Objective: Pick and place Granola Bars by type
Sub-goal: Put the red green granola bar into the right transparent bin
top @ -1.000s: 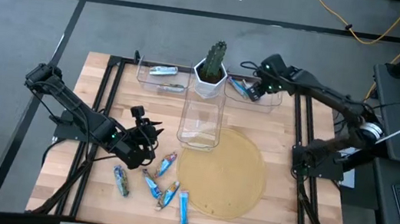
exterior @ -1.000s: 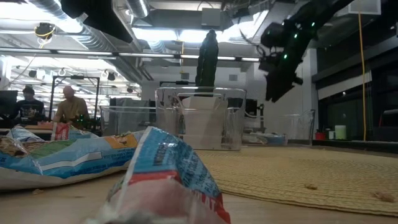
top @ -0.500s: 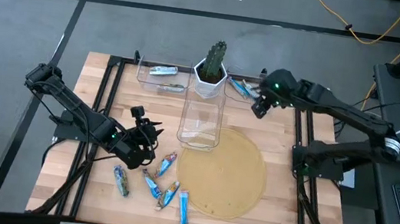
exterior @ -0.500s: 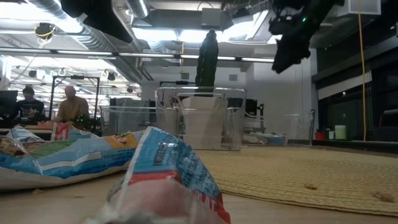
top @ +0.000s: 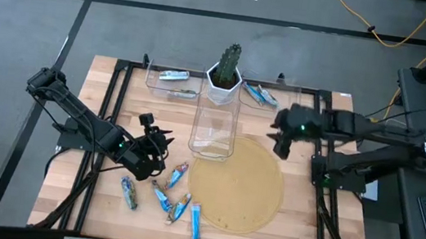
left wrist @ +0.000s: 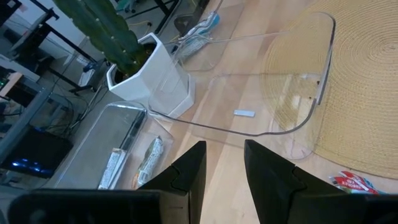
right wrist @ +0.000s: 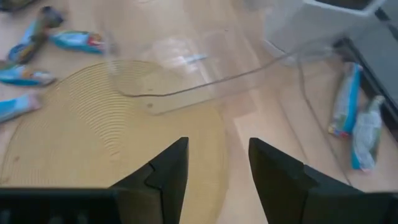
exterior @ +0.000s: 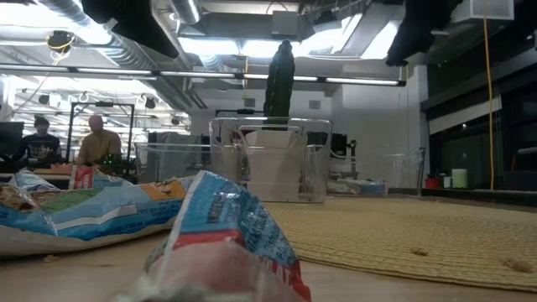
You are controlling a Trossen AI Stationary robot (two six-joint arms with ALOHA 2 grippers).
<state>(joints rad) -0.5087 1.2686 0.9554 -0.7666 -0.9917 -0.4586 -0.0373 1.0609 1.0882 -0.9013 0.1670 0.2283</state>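
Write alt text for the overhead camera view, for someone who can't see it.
Seen from above, a wooden table holds five loose granola bars near its front edge, beside the left gripper. The open, empty right gripper hovers by a round woven mat. Behind stand a cactus pot and three clear bins.

Legible text: none. Print on the crinkled blue foil bar wrapper [exterior: 226, 220], low view foreground, too blurred to read.
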